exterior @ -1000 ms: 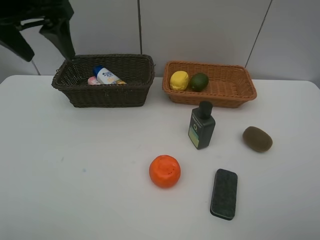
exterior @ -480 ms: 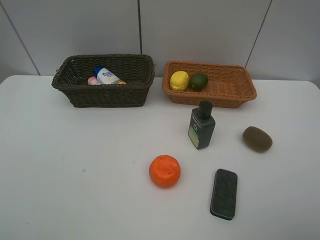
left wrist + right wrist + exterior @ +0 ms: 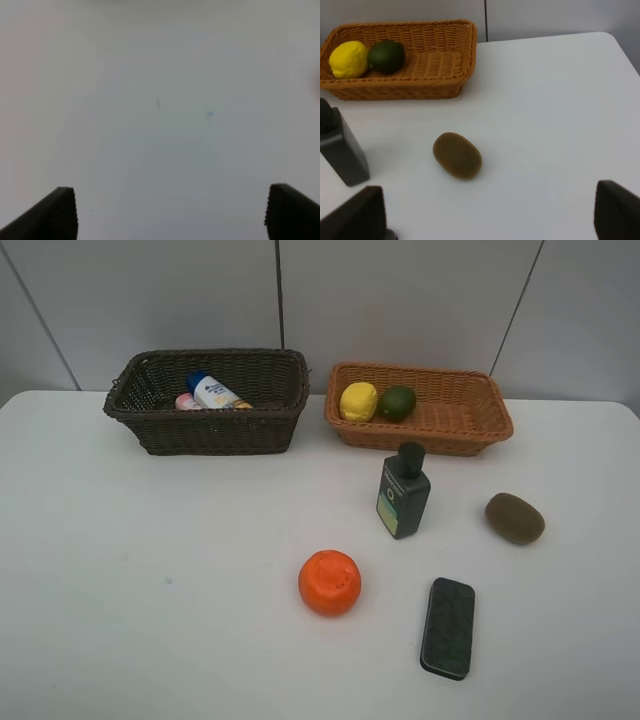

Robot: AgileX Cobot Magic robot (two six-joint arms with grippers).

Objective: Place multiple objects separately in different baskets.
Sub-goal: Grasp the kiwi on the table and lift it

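Observation:
The dark brown basket [image 3: 150,425] holds a white blue-capped bottle [image 3: 212,392] and a pink bottle [image 3: 184,401]. The orange-tan basket [image 3: 470,430] holds a yellow fruit [image 3: 358,401] and a green fruit [image 3: 398,403]; both fruits and the basket [image 3: 430,65] show in the right wrist view. On the table stand a dark green bottle [image 3: 403,492], a brown fruit [image 3: 514,517], an orange fruit [image 3: 329,582] and a flat dark block [image 3: 447,627]. My right gripper [image 3: 490,215] is open, high up and short of the brown fruit [image 3: 457,155]. My left gripper [image 3: 172,212] is open over bare table. Neither arm shows in the high view.
The white table [image 3: 150,590] ends at a grey panelled wall behind the baskets. The dark green bottle [image 3: 340,147] stands beside the brown fruit in the right wrist view.
The left arm, seen a second ago at the upper left above the dark basket, has left the high view. The objects have not moved.

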